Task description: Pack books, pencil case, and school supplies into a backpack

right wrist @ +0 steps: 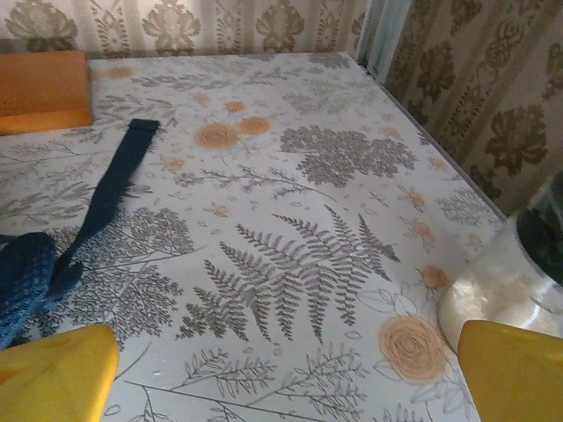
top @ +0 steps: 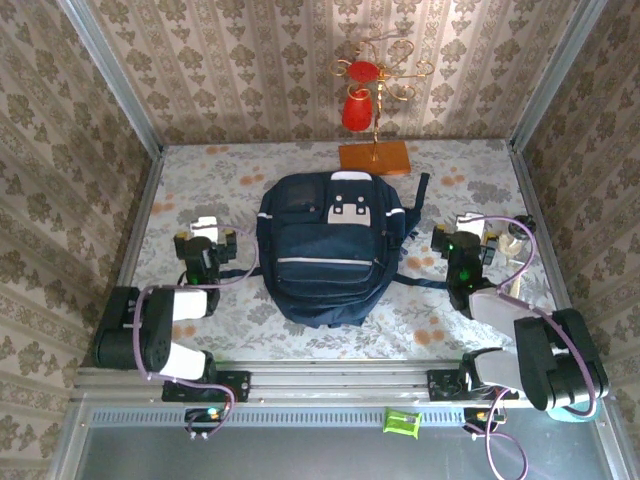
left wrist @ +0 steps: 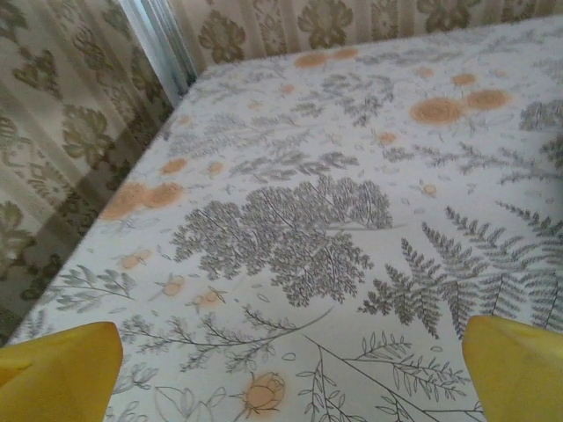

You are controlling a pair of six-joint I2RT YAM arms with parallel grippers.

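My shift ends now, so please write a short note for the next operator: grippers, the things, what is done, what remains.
Left gripper: open, empty, over bare tablecloth left of the backpack.
Right gripper: open, empty, right of it, near a strap.
Backpack lies flat mid-table and looks closed; contents cannot be judged.
Remaining: one small green piece lies off the tablecloth, on the grey ledge, perhaps a supply to pack.

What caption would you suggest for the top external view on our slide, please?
Navy backpack lies centred between the open left gripper and open right gripper, an orange slab behind it.
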